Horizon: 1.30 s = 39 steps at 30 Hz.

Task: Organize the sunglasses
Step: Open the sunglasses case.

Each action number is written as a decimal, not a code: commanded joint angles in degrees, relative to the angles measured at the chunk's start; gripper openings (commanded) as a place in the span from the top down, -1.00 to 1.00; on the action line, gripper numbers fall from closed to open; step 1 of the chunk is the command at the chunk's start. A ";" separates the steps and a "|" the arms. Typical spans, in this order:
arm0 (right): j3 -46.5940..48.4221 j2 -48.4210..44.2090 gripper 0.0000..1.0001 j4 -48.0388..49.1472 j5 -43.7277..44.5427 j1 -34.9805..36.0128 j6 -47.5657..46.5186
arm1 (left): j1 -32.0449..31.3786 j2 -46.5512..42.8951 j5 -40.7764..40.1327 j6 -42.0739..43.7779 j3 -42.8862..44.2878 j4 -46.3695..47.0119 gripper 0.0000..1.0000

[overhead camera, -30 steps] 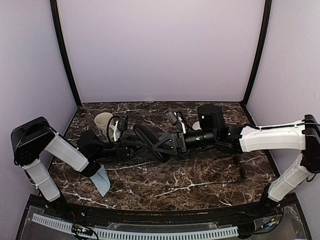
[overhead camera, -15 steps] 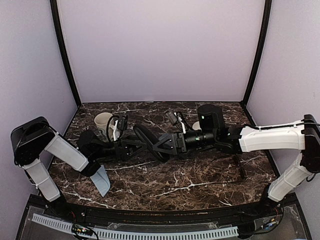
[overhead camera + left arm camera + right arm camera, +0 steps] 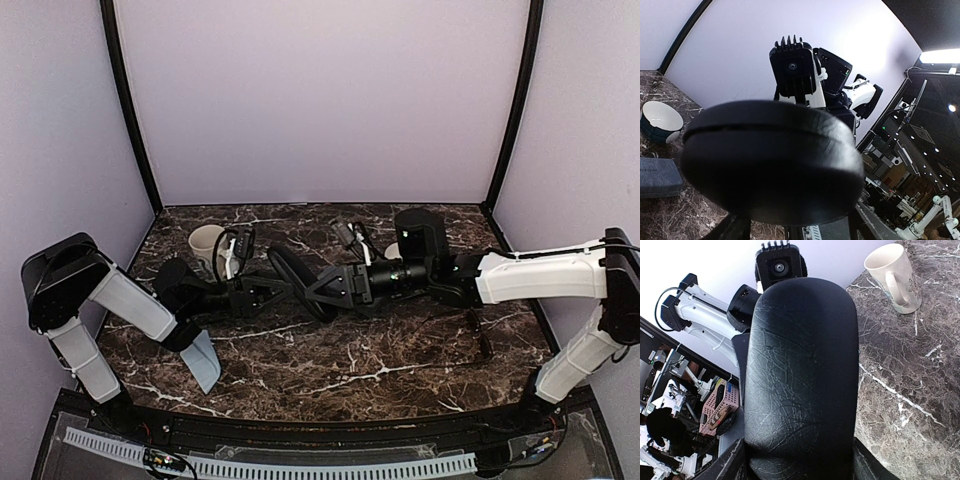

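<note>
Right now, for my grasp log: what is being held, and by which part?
The black glasses case: the right gripper clamps one end, and the left gripper straddles the opposite side, though whether that one grips cannot be told.

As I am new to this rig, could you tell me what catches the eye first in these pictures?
The black glasses case stands out: it is held over the middle of the marble table, with the right claw clamped across it and the left claw at its other side. At the back left stands a white mug, and a blue-grey case lies near the front left edge.
</note>
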 commanded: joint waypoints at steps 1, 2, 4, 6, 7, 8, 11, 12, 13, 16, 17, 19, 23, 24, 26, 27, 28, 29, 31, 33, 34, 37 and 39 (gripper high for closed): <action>-0.35 0.47 0.03 3.26 -1.32 0.03 0.65 | 0.11 -0.41 0.78 0.77 1.32 7.45 -0.45; -0.32 0.45 0.03 3.29 -1.35 -0.01 0.69 | 0.09 -0.46 0.68 0.83 1.12 7.45 -0.50; -0.28 0.45 0.03 3.24 -1.40 0.01 0.67 | 0.11 -0.52 0.60 0.93 1.10 7.52 -0.56; -0.30 0.53 0.03 3.25 -1.53 -0.01 0.80 | 0.05 -0.58 0.62 1.06 1.06 7.53 -0.57; -0.30 0.56 0.03 3.23 -1.61 -0.01 0.82 | 0.12 -0.52 0.58 1.02 1.07 7.53 -0.57; -0.38 0.46 0.03 3.24 -1.63 -0.01 0.84 | 0.14 -0.59 0.58 1.06 1.07 7.53 -0.57; -0.59 0.45 0.04 3.42 -1.70 -0.01 0.92 | 0.32 -0.87 0.41 1.27 0.88 7.53 -0.57; -0.75 0.45 0.04 3.57 -1.85 -0.01 1.05 | 0.41 -0.98 0.42 1.28 0.83 7.53 -0.56; -0.92 0.45 0.04 3.95 -1.90 -0.01 1.20 | 0.49 -1.01 0.47 1.32 0.83 7.53 -0.54; -1.17 0.52 0.04 4.23 -2.04 -0.01 1.42 | 0.52 -0.96 0.71 1.14 1.03 7.53 -0.47; -1.22 0.60 0.04 4.29 -2.10 0.01 1.43 | 0.52 -0.80 0.87 1.01 1.13 7.53 -0.43; -1.31 0.69 0.04 4.43 -1.99 0.02 1.56 | 0.52 -0.68 1.09 0.89 1.27 7.53 -0.37; -1.25 1.05 0.05 4.54 -2.15 0.01 1.69 | 0.52 -0.68 1.36 0.84 1.37 7.53 -0.23; -1.25 1.14 0.04 4.58 -2.08 0.00 1.70 | 0.52 -0.70 1.42 0.84 1.48 7.53 -0.20; -1.27 1.23 0.05 4.45 -2.00 -0.01 1.79 | 0.52 -0.77 1.38 0.84 1.29 7.52 -0.12; -1.19 1.19 0.04 4.35 -1.92 0.03 1.76 | 0.52 -0.77 1.29 0.84 1.27 7.53 -0.06; -1.11 1.16 0.02 4.16 -1.90 0.02 1.80 | 0.52 -0.77 1.22 0.84 1.15 7.53 -0.02; -1.03 1.18 0.01 3.96 -1.76 0.01 1.75 | 0.52 -0.75 1.07 0.92 1.10 7.53 0.03; -0.80 1.16 -0.06 3.52 -1.51 -0.01 1.59 | 0.52 -0.73 0.75 0.93 0.89 7.53 0.12; -0.35 1.38 -0.13 2.64 -1.24 -0.01 1.21 | 0.52 -0.39 0.44 0.81 0.85 7.45 0.28; -0.16 1.48 -0.18 2.30 -1.19 0.05 1.08 | 0.51 -0.19 0.33 0.71 0.84 7.44 0.40; 0.38 1.72 -0.31 1.66 -0.94 0.14 0.63 | 0.50 0.39 0.36 0.54 1.13 7.06 0.78; 0.95 1.83 -0.41 0.67 -0.64 0.32 0.06 | 0.52 0.69 0.04 0.53 1.02 6.69 0.91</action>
